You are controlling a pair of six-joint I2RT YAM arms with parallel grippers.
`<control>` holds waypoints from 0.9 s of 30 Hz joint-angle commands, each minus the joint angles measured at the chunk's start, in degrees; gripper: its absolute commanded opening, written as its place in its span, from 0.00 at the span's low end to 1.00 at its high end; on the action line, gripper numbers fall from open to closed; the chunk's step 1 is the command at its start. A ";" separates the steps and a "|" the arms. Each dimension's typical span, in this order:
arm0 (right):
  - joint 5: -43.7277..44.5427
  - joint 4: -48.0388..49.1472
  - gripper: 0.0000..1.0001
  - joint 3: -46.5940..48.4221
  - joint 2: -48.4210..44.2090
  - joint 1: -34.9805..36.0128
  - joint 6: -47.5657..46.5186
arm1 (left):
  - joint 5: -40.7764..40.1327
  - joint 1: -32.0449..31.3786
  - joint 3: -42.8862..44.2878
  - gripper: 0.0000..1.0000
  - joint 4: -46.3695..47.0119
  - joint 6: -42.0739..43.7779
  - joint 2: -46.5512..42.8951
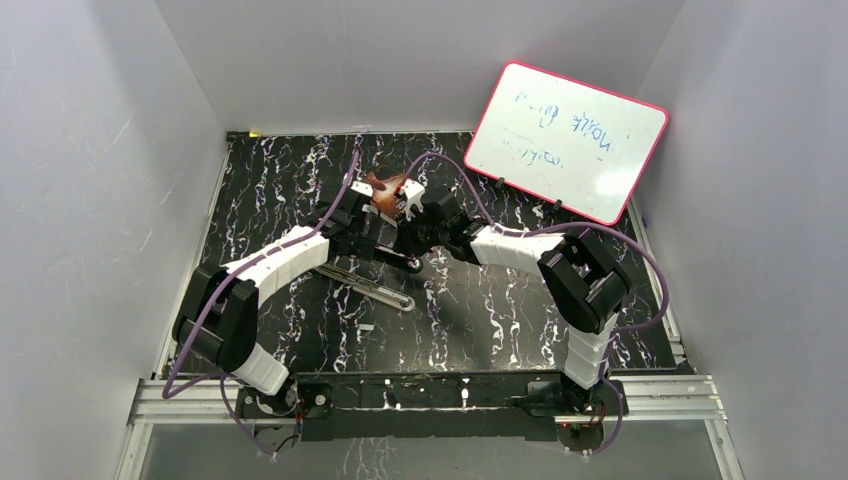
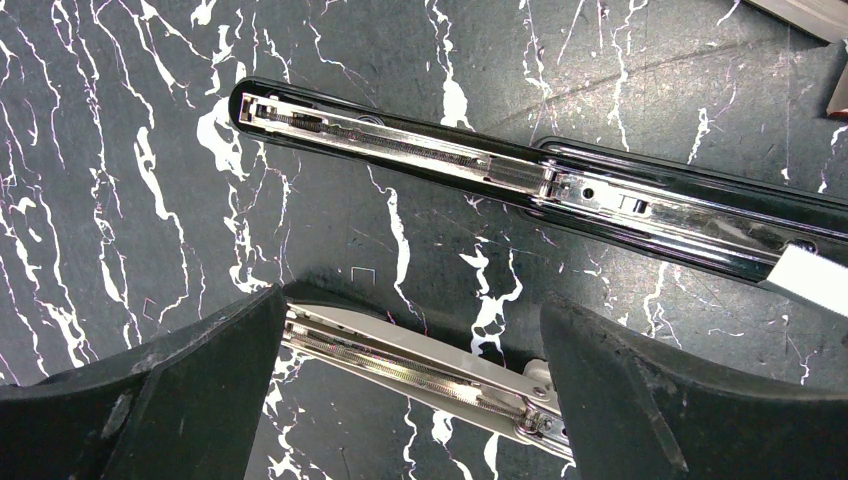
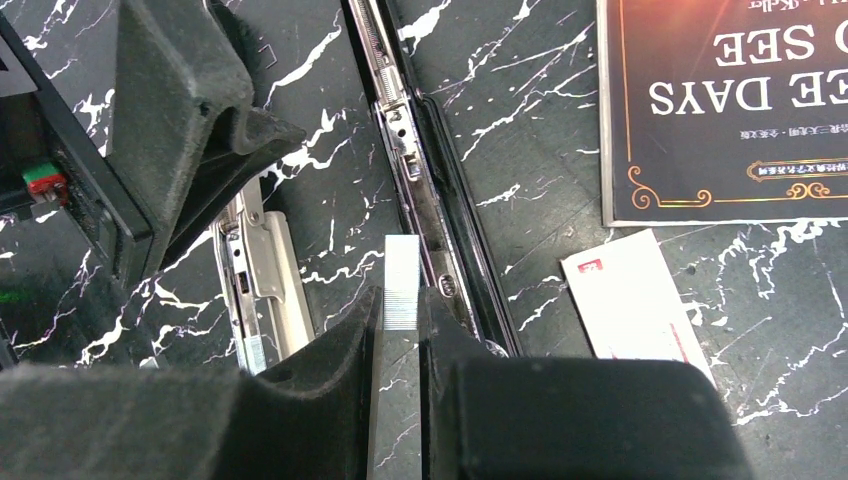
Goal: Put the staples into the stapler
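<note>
A black stapler point(image 2: 520, 170) lies opened flat on the marbled mat, its chrome channel point(image 3: 410, 150) facing up. My right gripper point(image 3: 401, 306) is shut on a short silver strip of staples point(image 3: 402, 275). The strip hangs just left of the channel, close to its end, and its tip shows again as the staples point(image 2: 812, 280) in the left wrist view. My left gripper point(image 2: 412, 325) is open, its fingers point(image 2: 200, 390) either side of a second, beige stapler point(image 2: 420, 365) that lies beside the black one. From above, both grippers meet mid-table near the stapler point(image 1: 368, 285).
The white-and-red staple box point(image 3: 635, 300) lies behind the black stapler. Beyond it is a dark printed book point(image 3: 720, 100). A loose single staple point(image 2: 362, 272) sits on the mat. A pink-framed whiteboard point(image 1: 565, 140) leans at the back right, and grey walls enclose the table.
</note>
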 commanded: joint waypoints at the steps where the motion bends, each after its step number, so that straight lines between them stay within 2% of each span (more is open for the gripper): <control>1: 0.60 0.19 0.00 1.71 -0.23 -0.65 -0.53 | -1.00 -0.27 -0.51 0.98 -0.24 0.37 -2.65; 27: 0.08 -1.51 0.00 2.92 2.17 -0.94 -0.29 | -1.35 -0.34 -0.95 0.98 -0.24 0.62 -3.13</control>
